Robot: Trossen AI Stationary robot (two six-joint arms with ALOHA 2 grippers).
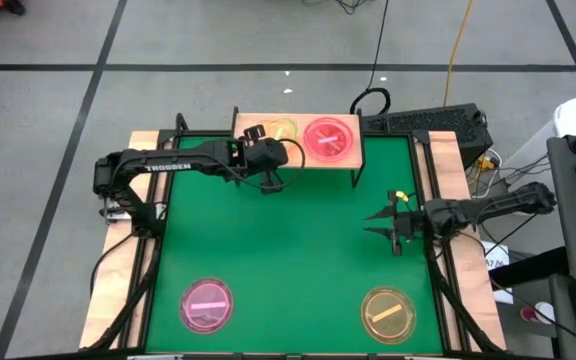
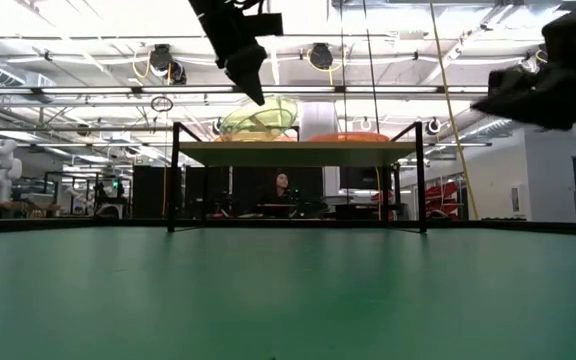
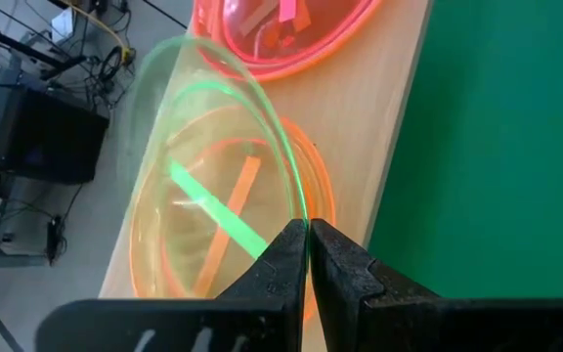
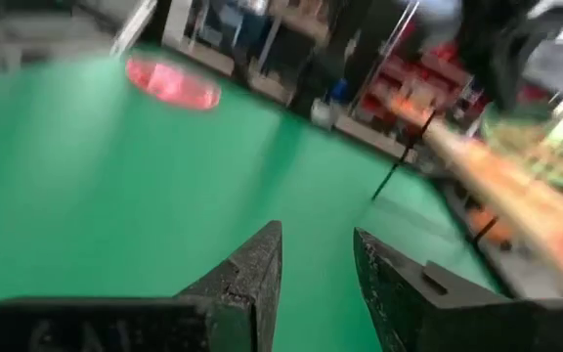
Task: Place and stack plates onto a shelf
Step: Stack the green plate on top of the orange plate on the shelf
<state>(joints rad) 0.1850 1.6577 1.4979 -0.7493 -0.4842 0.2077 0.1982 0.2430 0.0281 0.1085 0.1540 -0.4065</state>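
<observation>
**Inspector:** Count of plates?

**Assistant:** Six visible. On the shelf [image 1: 298,150]: a pink plate [image 1: 328,138] lying flat on another plate toward the right end, and at the left end a green plate [image 3: 213,196] tilted over an orange plate [image 3: 316,191] that lies beneath it. On the green desk [image 1: 288,250]: a second pink plate [image 1: 207,304] near the front left and an amber plate [image 1: 387,313] near the front right.

**Inspector:** Legible markings?

**Assistant:** "TROSSEN" in white on the left arm. Nothing else readable.

**Inspector:** Left hand?

**Assistant:** The left hand [image 3: 307,244] is at the shelf's left end, its fingers nearly together with the green plate's rim pinched between the tips; the plate leans up from the board.

**Inspector:** Right hand?

**Assistant:** The right hand [image 1: 396,226] waits over the desk's right side, fingers apart, holding nothing, well apart from every plate.
</observation>
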